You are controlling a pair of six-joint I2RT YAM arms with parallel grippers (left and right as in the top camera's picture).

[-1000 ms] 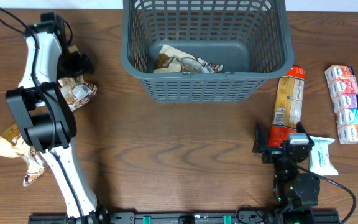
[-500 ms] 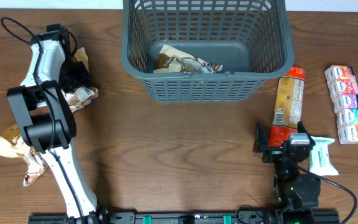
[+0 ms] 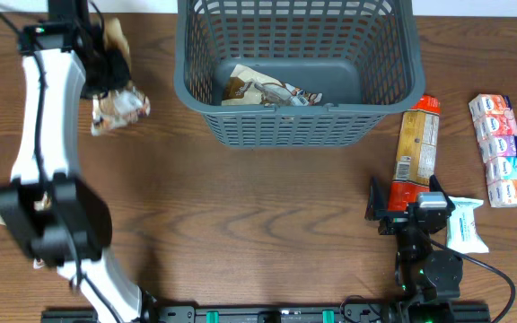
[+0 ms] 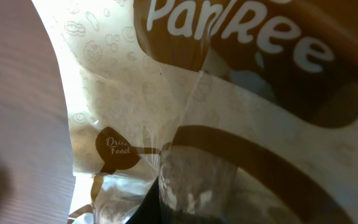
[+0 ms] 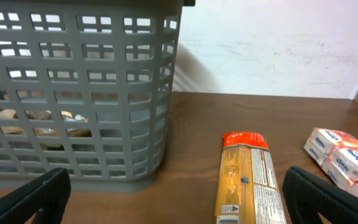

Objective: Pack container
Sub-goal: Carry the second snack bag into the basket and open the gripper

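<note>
The container (image 3: 386,81), a large grey-blue lattice basket, stands at the far middle of the table with one brown-and-white snack bag (image 3: 266,90) lying on its floor. My left gripper (image 3: 109,72) is to the left of the basket, raised and shut on a crinkled brown-and-white snack bag (image 3: 120,105) that hangs below it. In the left wrist view that bag (image 4: 229,93) fills the frame, pinched at the dark jaws (image 4: 185,208). My right gripper (image 3: 409,205) rests open near the front right; its wrist view shows the basket wall (image 5: 73,93) ahead on the left.
An orange packet (image 3: 417,144) lies right of the basket, directly ahead of the right gripper (image 5: 182,204) and seen as the orange packet (image 5: 250,180). A pink-and-blue multipack (image 3: 503,149) is at the far right, a white pouch (image 3: 466,225) beside the right arm.
My left gripper went from open to shut on the snack bag, and the arm rose and swung toward the far edge, lifting the bag off the table. The right arm stayed still.
</note>
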